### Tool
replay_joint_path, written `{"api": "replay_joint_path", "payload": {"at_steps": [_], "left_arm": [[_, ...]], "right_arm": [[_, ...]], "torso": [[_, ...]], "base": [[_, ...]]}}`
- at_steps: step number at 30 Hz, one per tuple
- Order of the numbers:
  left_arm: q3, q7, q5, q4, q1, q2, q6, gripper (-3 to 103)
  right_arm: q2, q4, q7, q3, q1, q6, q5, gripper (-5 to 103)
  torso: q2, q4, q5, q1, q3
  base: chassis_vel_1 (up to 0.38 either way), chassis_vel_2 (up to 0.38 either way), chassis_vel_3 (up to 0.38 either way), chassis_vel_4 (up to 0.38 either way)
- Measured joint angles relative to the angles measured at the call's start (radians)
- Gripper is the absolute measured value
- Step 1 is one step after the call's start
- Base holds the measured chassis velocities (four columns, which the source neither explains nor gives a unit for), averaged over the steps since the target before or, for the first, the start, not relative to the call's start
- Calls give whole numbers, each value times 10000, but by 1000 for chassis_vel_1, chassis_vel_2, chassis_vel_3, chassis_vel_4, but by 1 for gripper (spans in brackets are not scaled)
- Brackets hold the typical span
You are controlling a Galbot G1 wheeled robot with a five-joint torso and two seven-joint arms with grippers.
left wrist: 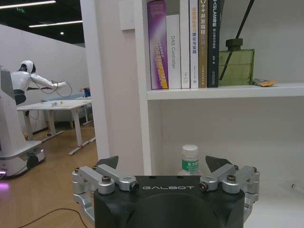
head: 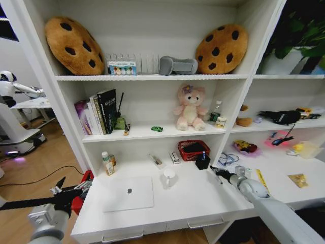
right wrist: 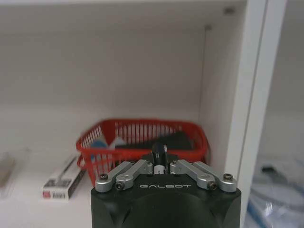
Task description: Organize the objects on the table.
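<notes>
A thin silver laptop (head: pixel 128 193) lies closed on the white table (head: pixel 198 203). My right gripper (head: pixel 219 174) hovers over the table's right part, near a black pen cup (head: pixel 202 161) with a blue pen (head: pixel 203 154) in it. In the right wrist view, the right gripper (right wrist: pixel 160 164) is shut at the black pen (right wrist: pixel 158 151) cup, facing the red basket (right wrist: pixel 142 137). My left gripper (head: pixel 63 189) hangs off the table's left end, open and holding nothing; the left wrist view shows its fingers (left wrist: pixel 108 162) spread wide. A tiny green toy car (head: pixel 157 128) sits on the shelf above.
On the table stand a white mug (head: pixel 169 178), a small bottle (head: pixel 107 163) and the red basket (head: pixel 193 150). Books (head: pixel 99 112), a pink teddy bear (head: pixel 189 108) and cookie cushions (head: pixel 73 44) fill the shelves. A shelf upright (head: pixel 228 127) stands right of the basket.
</notes>
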Motion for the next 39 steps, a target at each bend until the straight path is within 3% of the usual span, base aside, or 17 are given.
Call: {"api": "replay_joint_path", "payload": {"at_steps": [1, 2, 5, 6, 8, 14, 22, 33, 39], "left_arm": [[0, 0, 0, 0, 0, 0, 0, 100], [0, 0, 0, 0, 0, 0, 0, 100], [0, 0, 0, 0, 0, 0, 0, 100], [0, 0, 0, 0, 0, 0, 0, 100], [0, 1, 0, 0, 0, 0, 0, 100], [0, 2, 0, 0, 0, 0, 0, 100], [0, 0, 0, 0, 0, 0, 0, 100], [0, -1, 0, 0, 0, 0, 0, 100], [0, -1, 0, 0, 0, 0, 0, 100]], "right_arm": [[161, -243, -39, -244, 415, 1076, -449, 11], [161, -243, -39, -244, 415, 1076, -449, 11], [553, -1056, 349, -1132, 1251, 3203, -1165, 11], [553, -1056, 349, -1132, 1251, 3203, -1165, 11], [829, -1759, 608, -1603, 1797, 4150, -1654, 11], [1273, -3142, 1226, -2398, 2896, 5318, -2090, 11], [1551, -3943, 1357, -2773, 3301, 5633, -2199, 11], [1856, -4352, 1173, -2918, 3481, 5201, -2053, 8], [1657, -3904, 1111, -2670, 3185, 4676, -2049, 33]], "torso": [[0, 0, 2, 1, 0], [0, 0, 2, 1, 0], [-1, 2, 5, 1, 1], [-1, 2, 5, 1, 1], [0, 0, 5, 1, 0], [0, 2, 3, 1, 0], [1, 0, 2, 1, 0], [2, 0, 3, 1, 0], [2, -1, 4, 1, -1]], "base": [[0, 0, 0, 0], [0, 0, 0, 0], [0, 0, 0, 0], [0, 0, 0, 0], [0, 0, 0, 0], [0, 0, 0, 0], [0, 0, 0, 0], [0, 0, 0, 0], [0, 0, 0, 0]]}}
